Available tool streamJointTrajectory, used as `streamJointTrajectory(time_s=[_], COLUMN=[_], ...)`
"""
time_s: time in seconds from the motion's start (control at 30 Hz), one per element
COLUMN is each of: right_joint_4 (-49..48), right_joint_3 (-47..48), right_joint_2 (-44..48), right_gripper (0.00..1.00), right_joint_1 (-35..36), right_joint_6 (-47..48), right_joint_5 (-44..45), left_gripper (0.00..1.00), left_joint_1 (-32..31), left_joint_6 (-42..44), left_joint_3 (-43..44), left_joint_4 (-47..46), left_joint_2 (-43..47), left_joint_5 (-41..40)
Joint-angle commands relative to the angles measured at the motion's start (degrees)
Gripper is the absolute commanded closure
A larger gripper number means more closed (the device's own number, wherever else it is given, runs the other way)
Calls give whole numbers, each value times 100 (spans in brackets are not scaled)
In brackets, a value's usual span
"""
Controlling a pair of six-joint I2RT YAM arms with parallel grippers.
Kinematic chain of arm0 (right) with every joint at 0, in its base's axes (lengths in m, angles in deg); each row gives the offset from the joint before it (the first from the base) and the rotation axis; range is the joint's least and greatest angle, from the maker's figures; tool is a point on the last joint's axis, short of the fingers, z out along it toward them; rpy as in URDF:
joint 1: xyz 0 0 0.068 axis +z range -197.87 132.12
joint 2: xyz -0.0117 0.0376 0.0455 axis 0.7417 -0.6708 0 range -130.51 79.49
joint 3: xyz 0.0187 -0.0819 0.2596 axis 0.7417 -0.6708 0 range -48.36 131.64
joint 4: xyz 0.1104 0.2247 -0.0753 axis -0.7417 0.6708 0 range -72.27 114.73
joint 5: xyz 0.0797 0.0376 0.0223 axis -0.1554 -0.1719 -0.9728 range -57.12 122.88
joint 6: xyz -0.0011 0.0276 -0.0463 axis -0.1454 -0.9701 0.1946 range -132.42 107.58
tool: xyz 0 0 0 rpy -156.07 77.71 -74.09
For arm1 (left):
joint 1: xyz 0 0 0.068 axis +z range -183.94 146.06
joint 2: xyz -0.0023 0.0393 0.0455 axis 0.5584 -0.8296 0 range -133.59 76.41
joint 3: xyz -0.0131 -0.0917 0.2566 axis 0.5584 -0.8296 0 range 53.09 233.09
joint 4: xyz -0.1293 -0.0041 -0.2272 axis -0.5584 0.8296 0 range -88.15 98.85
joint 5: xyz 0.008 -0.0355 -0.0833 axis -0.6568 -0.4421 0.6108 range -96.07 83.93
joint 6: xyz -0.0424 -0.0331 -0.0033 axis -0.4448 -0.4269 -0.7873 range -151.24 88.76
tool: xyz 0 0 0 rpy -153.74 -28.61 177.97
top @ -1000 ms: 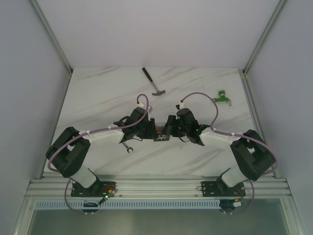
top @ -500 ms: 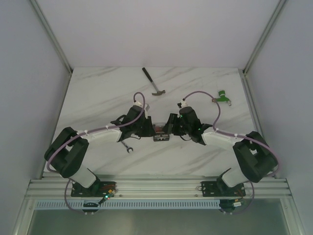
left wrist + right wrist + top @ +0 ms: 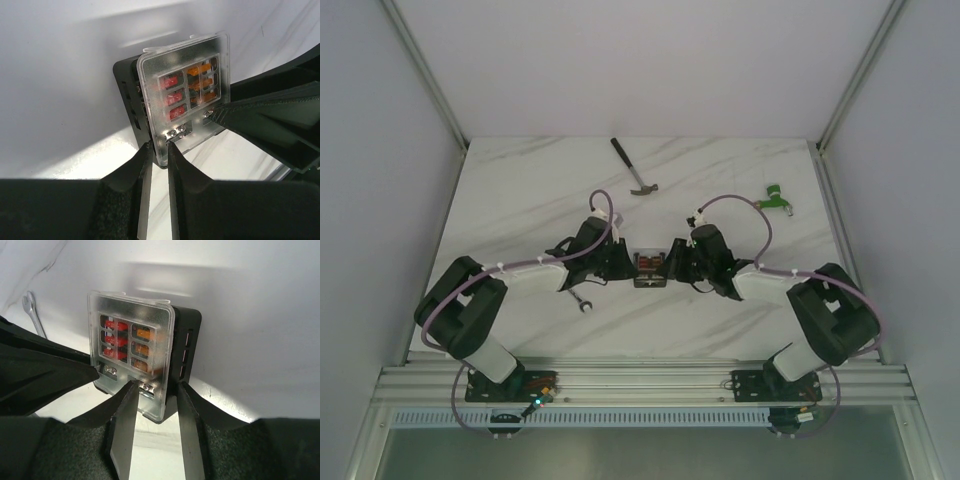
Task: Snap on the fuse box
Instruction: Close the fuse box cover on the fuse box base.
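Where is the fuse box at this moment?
In the top view the fuse box sits at centre, gripped between the left hand and the right hand; the wrench lies just to its near left.

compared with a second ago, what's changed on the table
Both hands drew back from over the small square black plastic fuse box: the left hand slid left and the right hand slid right, uncovering its top. Each now sits at one side of it. The box, the black-handled hammer, the silver wrench and the green connector piece stayed put.
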Motion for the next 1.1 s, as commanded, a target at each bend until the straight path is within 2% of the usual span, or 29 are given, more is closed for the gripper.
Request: streamJointTrajectory(time_s=[0.0,0.23,0.3,0.57,0.67,0.87,1.07], right_joint_4=[-115,-137,-61,463,425,217,-152], right_joint_3=[-285,-649,-726,-498,-283,-38,-54], right_joint_2=[-383,-378,-195,776,906,872,520], right_gripper=[63,82,85,75,64,55,53], right_joint_1=[108,136,180,222,188,-5,-247], right_joint_6=[-172,-327,-344,-36,77,37,-153], right_joint_5=[-537,-784,-833,-214,-74,-31,-197], left_gripper=[75,73,72,63,57,45,45], left_joint_1=[-39,3,1,16,45,198,418], left_joint_6=[-38,-166,-214,-267,-256,-184,-22], left_joint_3=[-344,-619,-732,-701,-544,-425,-140], left_joint_4=[132,61,58,60,58,41,-54], left_joint_2=[-250,-178,-20,586,600,879,426], left_joint_5=[199,514,606,305,317,171,226])
